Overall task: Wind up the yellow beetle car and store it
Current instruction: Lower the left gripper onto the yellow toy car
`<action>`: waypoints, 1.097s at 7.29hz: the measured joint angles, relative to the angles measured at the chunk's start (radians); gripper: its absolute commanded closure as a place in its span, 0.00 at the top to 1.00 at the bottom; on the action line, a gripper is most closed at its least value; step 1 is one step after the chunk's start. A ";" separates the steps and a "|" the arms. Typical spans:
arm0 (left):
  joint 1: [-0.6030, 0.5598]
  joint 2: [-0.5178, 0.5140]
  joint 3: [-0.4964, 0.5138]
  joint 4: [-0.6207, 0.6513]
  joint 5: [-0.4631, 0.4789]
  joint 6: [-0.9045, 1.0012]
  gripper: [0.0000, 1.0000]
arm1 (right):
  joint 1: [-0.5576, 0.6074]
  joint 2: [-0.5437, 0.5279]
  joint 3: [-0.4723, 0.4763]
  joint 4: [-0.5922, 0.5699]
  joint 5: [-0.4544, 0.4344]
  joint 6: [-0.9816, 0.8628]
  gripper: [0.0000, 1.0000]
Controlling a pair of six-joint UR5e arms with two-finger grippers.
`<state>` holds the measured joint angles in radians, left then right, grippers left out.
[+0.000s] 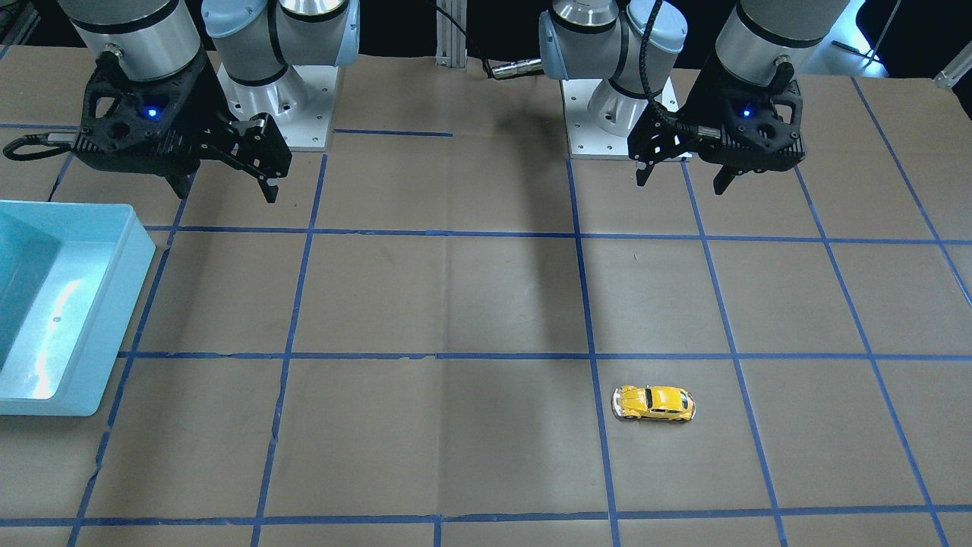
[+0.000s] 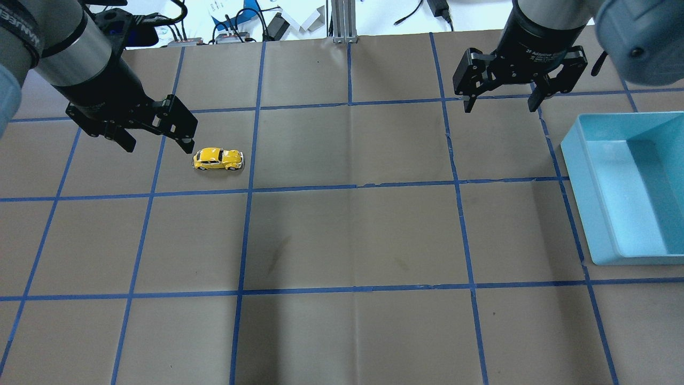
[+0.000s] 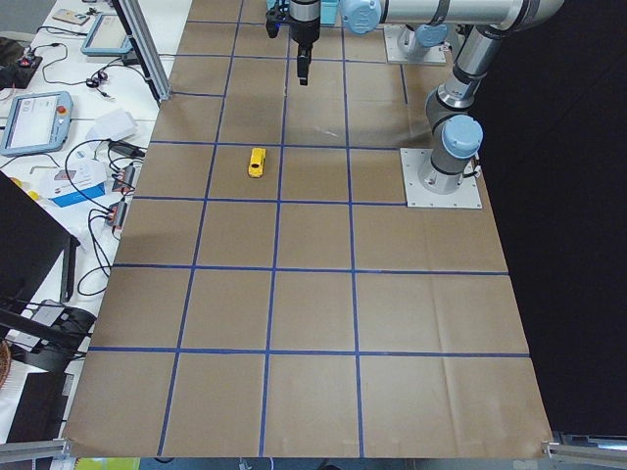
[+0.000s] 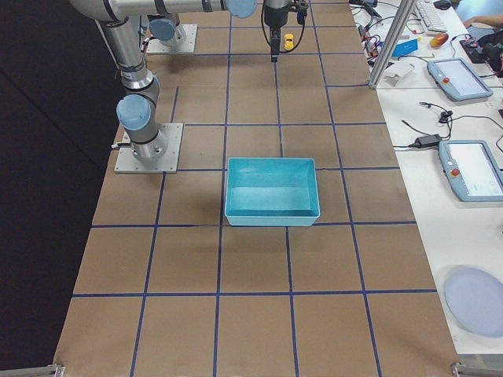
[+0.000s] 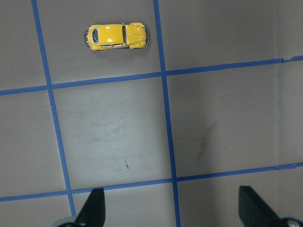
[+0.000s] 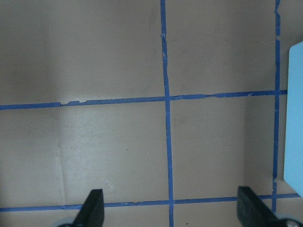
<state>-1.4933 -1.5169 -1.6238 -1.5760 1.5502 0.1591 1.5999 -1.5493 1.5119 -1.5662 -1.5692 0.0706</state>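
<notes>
Tape lines grid your brown table [image 2: 347, 240]; the blue bin [image 2: 598, 187] sits toward the right gripper [image 2: 500, 107], well apart from the yellow beetle car [image 2: 218, 159], glossy, upright on its wheels, near the left gripper [image 2: 157, 145]. Both grippers hang spread, empty.

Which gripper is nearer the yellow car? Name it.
The left gripper: it hangs close by the yellow beetle car; the right gripper is far off, by the blue bin.

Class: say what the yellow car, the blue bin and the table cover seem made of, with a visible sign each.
Yellow beetle car: glossy painted metal or hard plastic; bright highlights. Blue bin: smooth moulded plastic, likely; light sheen on its walls. Table cover: matt brown paper, probably; creases and seams.
</notes>
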 measured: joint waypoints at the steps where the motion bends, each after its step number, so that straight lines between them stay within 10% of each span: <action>1: 0.004 -0.031 -0.003 0.046 0.000 -0.009 1.00 | 0.000 0.000 0.000 0.000 0.000 0.000 1.00; 8: 0.004 -0.234 -0.060 0.416 0.148 0.296 1.00 | -0.001 -0.001 0.001 0.002 0.000 0.000 1.00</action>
<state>-1.4896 -1.7510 -1.6833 -1.1601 1.6980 0.4556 1.5984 -1.5508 1.5125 -1.5647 -1.5693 0.0705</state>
